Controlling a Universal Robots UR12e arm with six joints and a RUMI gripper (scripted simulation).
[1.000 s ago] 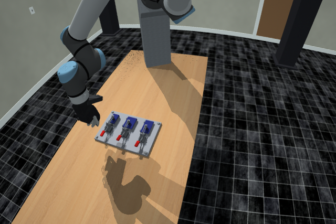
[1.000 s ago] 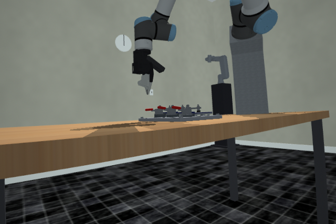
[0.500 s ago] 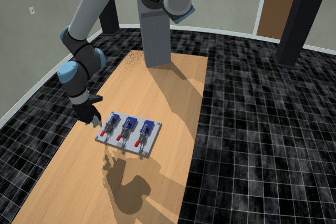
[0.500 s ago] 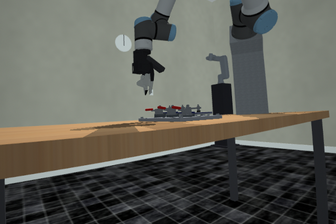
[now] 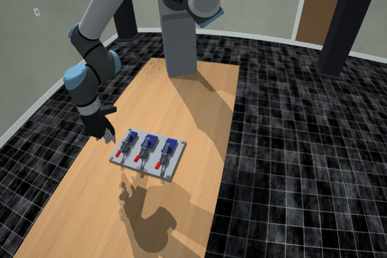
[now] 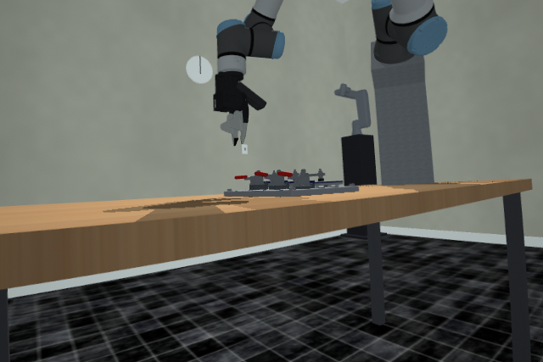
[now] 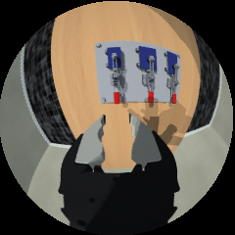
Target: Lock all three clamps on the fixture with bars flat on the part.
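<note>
A grey fixture plate (image 5: 149, 154) lies on the wooden table and carries three toggle clamps with red handles over blue parts. The left clamp (image 5: 124, 146), the middle clamp (image 5: 143, 150) and the right clamp (image 5: 163, 155) all have their handles lying low toward the near edge. The plate also shows in the wrist view (image 7: 141, 73) and in the side view (image 6: 289, 182). My gripper (image 5: 106, 138) hangs well above the table, to the left of the plate. Its fingers stand partly open with nothing between them.
The grey robot pedestal (image 5: 178, 30) stands at the table's far end. A black post (image 5: 340, 27) stands on the floor at the right. A small grey arm on a black box (image 6: 358, 139) stands behind the table.
</note>
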